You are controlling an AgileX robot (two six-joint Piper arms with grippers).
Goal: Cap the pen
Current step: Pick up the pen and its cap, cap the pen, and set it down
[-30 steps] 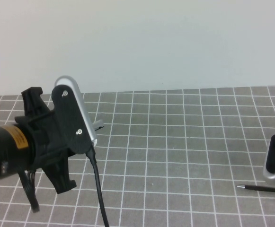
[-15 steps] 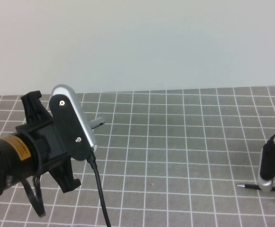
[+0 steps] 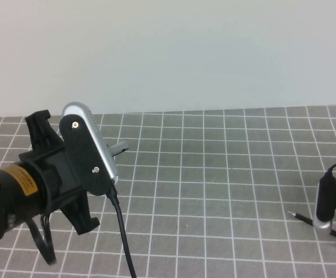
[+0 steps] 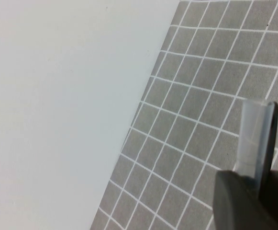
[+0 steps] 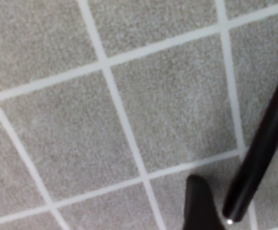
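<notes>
Left tool [image 4: 251, 184] aloft pinching cap [image 4: 256, 136], right tool [image 3: 328, 223] low beside pen [image 3: 303, 218]

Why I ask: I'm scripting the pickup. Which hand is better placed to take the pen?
Right. The right hand sits low at the far right, directly over the pen, with one finger beside it. The left hand, raised at the left, holds the cap, far from the pen.
</notes>
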